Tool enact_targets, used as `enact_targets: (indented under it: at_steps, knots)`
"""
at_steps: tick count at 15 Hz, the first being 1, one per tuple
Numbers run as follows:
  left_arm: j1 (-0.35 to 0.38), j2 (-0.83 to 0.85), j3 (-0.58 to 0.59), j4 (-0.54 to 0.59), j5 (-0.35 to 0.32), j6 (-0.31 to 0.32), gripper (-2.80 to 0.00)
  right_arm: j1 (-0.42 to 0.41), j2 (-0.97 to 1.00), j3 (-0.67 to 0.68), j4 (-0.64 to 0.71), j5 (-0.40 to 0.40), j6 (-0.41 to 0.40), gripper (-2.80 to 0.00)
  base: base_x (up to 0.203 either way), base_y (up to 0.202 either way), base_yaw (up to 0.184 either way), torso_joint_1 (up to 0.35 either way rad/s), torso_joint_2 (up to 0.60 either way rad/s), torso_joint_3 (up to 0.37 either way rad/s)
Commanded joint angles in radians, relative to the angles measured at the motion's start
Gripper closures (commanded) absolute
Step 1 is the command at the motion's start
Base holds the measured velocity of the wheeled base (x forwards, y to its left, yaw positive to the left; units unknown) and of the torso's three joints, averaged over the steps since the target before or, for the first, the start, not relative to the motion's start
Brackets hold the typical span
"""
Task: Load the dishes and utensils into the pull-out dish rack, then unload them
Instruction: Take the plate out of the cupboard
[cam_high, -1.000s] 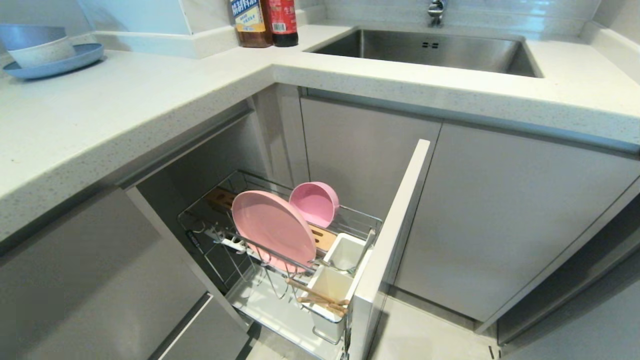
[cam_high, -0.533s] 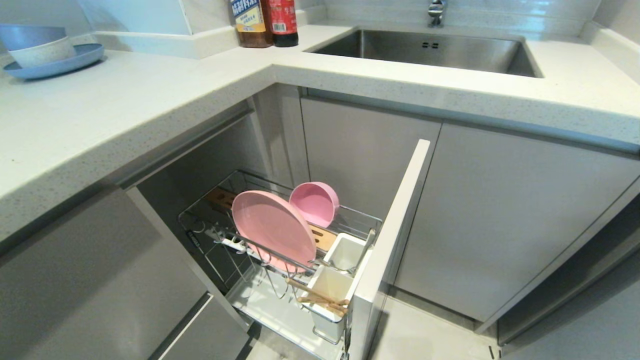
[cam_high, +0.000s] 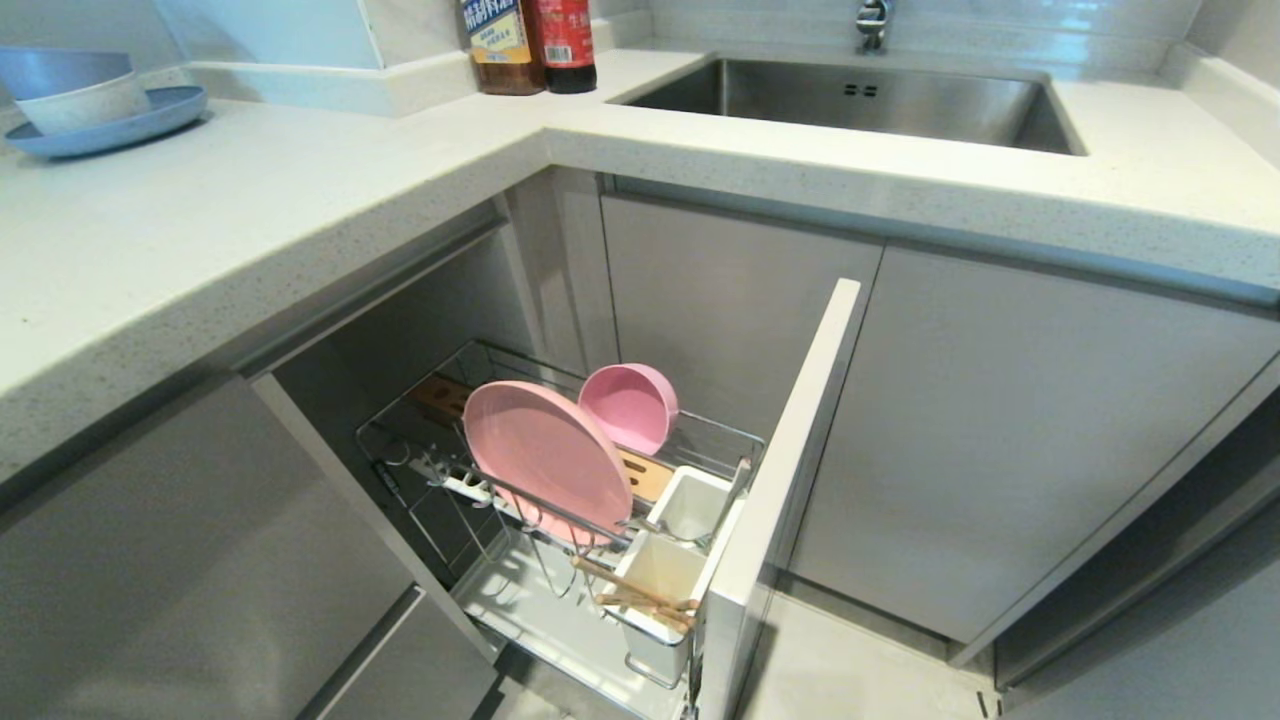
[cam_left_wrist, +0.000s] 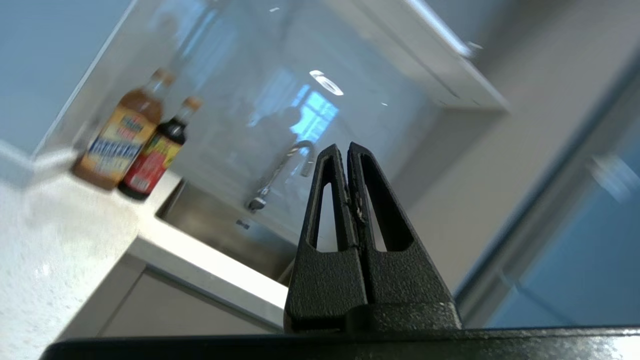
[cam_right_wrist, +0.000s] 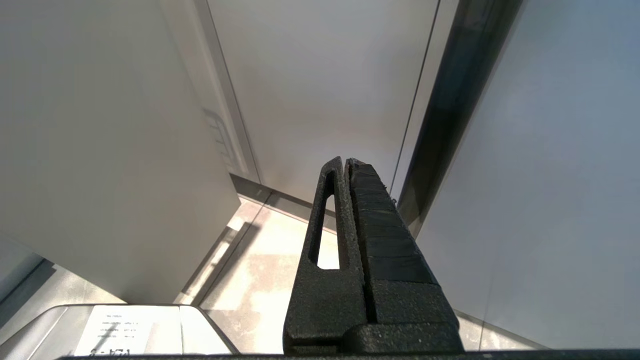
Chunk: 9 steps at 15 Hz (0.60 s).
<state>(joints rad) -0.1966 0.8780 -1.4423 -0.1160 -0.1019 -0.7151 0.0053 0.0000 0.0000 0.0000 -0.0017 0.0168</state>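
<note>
Pull-out dish rack (cam_high: 560, 520) stood open w/ pink plate (cam_high: 545, 460) upright on edge, pink bowl (cam_high: 630, 405) tipped just behind it, wooden chopsticks (cam_high: 640, 598) across the nearest white cup.

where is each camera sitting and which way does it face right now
Head view: on the robot's head, looking down at the pull-out dish rack below the countertop; no arm shows.
Left wrist view: behind the shut left pincer, facing the sink and bottles.
Right wrist view: behind the shut right pincer, facing cabinet panels and floor.
Shared: head and left wrist views both show the sink, faucet and bottles.
</note>
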Motion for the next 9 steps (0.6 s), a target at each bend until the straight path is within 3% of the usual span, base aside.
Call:
enact_targets:
  at_steps: [1, 4, 6, 9]
  knots:
    - [-0.09, 0.176, -0.055, 0.0, 0.127, -0.016, 0.0, 0.001, 0.0, 0.002, 0.0, 0.0, 0.0, 0.0, 0.0, 0.0, 0.0, 0.0, 0.0, 0.0]
    - [-0.323, 0.277, -0.067, 0.007, 0.286, -0.021, 0.0, 0.0, 0.0, 0.002, 0.0, 0.0, 0.0, 0.0, 0.0, 0.0, 0.0, 0.0, 0.0, 0.0]
    - [-0.452, 0.367, -0.071, -0.005, 0.45, -0.006, 0.0, 0.001, 0.0, 0.002, 0.0, 0.0, 0.0, 0.0, 0.0, 0.0, 0.0, 0.0, 0.0, 0.0]
    - [-0.634, 0.477, -0.063, -0.085, 0.643, 0.024, 0.0, -0.001, 0.0, 0.002, 0.0, 0.0, 0.0, 0.0, 0.0, 0.0, 0.0, 0.0, 0.0, 0.0]
